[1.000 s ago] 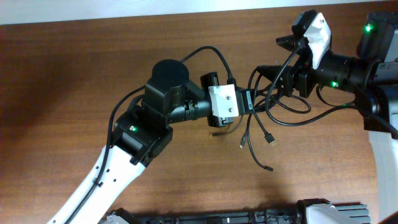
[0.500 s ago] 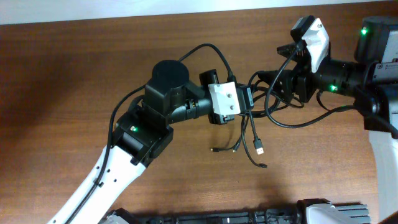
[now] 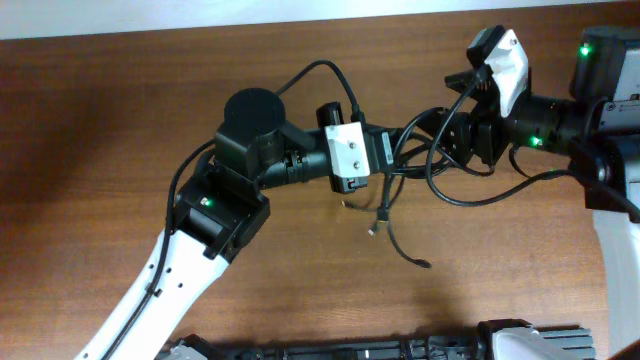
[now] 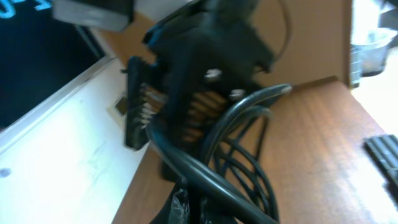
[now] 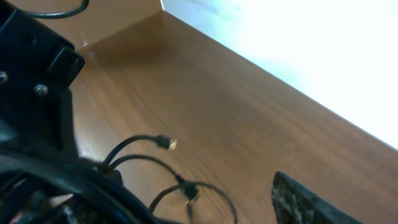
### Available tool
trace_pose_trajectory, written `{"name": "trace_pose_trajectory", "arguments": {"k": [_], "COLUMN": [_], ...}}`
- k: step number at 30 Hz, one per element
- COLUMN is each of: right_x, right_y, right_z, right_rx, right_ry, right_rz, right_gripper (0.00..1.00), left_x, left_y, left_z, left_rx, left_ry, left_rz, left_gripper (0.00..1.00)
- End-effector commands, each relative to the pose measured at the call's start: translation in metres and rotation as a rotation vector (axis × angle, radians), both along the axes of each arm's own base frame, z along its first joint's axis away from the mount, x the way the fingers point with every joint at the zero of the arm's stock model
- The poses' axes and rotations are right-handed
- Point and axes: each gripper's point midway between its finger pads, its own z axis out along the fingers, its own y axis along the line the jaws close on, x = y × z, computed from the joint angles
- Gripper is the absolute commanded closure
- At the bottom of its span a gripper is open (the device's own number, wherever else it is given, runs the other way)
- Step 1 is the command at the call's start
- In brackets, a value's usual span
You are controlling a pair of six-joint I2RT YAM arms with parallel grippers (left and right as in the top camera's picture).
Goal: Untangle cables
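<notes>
- Two grippers meet over mid-table: the left gripper [image 3: 386, 156], not the still-open right gripper [image 3: 441, 133], clamps the cables [image 3: 386, 203] strung between them.
- Loose plug ends [image 3: 373, 232] dangle; the wooden table [image 3: 100, 100] lies open leftward, its far edge near.

A brown wooden table [image 3: 90, 110] with visible grain fills the scene. A pale strip [image 3: 200, 12] runs along its far edge. At the near edge lies a black ridged object [image 3: 400, 351], only partly in view. The right wrist view shows a bright white surface [image 5: 298, 50] bordering the wood. In the left wrist view, a pale container [image 4: 372, 46] sits at the upper right, too blurred to identify.
</notes>
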Motion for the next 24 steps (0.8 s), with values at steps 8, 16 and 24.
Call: {"name": "trace_pose_trajectory", "arguments": {"k": [8, 16, 24], "right_x": [0.058, 0.094, 0.091], "right_y": [-0.056, -0.119, -0.192], "right_z": [-0.001, -0.033, -0.067], "right_rx": [0.01, 0.086, 0.091], "right_ry": [0.073, 0.226, 0.353], "right_rz": [-0.502, -0.895, -1.091], "right_gripper": [0.48, 0.31, 0.12], "left_x": [-0.046, -0.056, -0.065], "left_y": [-0.002, 0.002, 0.029], "left_z": [0.014, 0.01, 0.033], "left_rx": [-0.043, -0.026, -0.047], "left_ry": [0.012, 0.051, 0.005], "left_rz": [-0.26, -0.281, -0.224], "left_gripper": [1.0, 1.0, 1.0]}}
